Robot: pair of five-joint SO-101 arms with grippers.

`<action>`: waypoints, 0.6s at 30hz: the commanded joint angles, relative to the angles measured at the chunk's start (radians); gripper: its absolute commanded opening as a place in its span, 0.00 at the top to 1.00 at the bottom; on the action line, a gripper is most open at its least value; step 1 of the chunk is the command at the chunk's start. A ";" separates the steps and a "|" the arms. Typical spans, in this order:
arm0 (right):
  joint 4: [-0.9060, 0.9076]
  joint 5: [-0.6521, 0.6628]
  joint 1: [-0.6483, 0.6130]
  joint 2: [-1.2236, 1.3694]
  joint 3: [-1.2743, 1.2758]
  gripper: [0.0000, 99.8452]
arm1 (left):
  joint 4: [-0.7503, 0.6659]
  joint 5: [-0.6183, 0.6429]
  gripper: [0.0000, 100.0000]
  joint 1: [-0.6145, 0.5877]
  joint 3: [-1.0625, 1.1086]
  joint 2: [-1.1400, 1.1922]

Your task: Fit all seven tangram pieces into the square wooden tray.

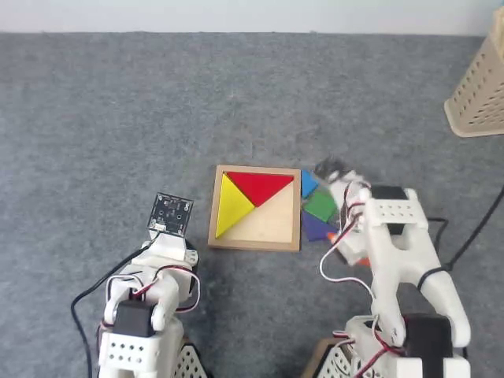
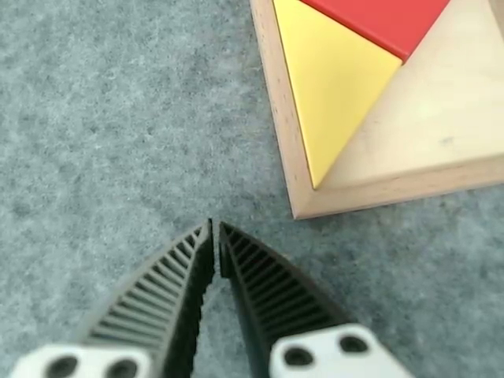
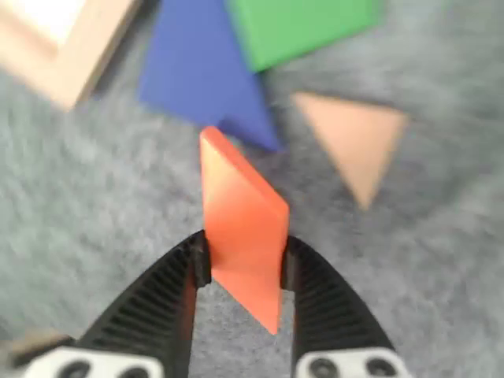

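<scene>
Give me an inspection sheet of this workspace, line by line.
Surface: grey carpet.
Job's things: square wooden tray holds red triangle and yellow triangle; light blue piece, green piece and dark blue piece beside it; pale orange triangle on the carpet.
Clutter: nothing seen.
Grippers: left gripper shut, empty, near the tray's corner; right gripper shut on an orange piece.
Cables: black cables beside both arms.
Surroundings: beige perforated basket at the far corner.
</scene>
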 commanded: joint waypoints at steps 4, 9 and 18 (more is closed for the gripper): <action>0.140 -0.138 -0.028 -0.044 -0.233 0.99 | 0.006 0.009 0.99 -0.002 -0.019 -0.020; 0.142 -0.270 -0.139 -0.036 -0.327 0.99 | 0.006 0.009 0.99 -0.002 -0.019 -0.020; -0.051 -0.405 -0.348 0.104 -0.370 0.99 | 0.006 0.009 0.99 -0.002 -0.019 -0.020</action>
